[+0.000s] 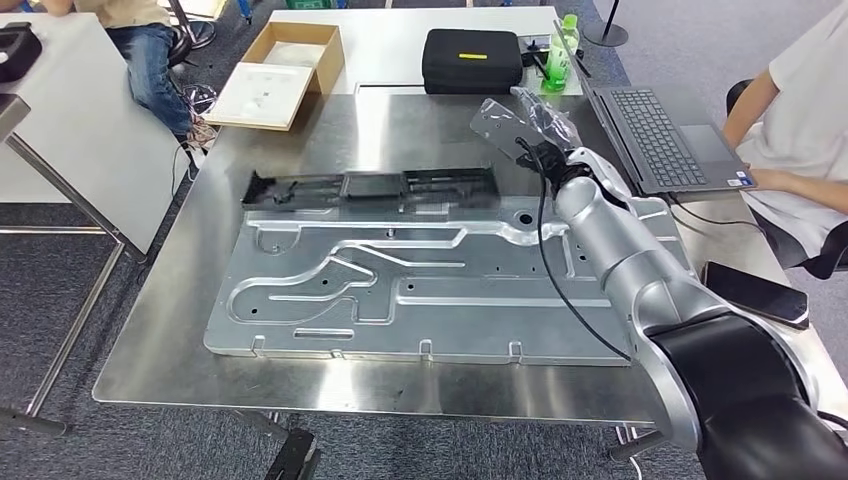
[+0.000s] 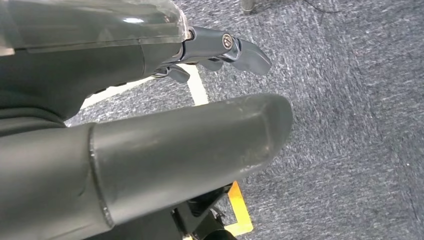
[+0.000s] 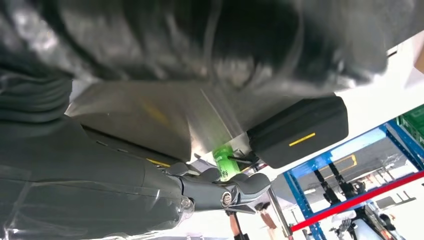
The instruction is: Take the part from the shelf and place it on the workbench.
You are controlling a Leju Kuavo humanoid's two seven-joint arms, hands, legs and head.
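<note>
A workshop or robotics lab: a stainless-steel workbench [image 1: 200,330] bearing a large stamped metal panel [image 1: 420,290], grey carpet floor [image 2: 350,125], blue-and-red industrial shelving [image 3: 350,195], and a seated person [image 1: 800,130] working a laptop [image 1: 670,135].

You find no text, brand or number that can be read here. The black case [image 1: 472,60] at the far edge of the table [image 1: 200,330] carries a small yellow label, too small to make out. Just beside the case, the green bottle [image 1: 560,55] has a label that stays illegible as well.
</note>
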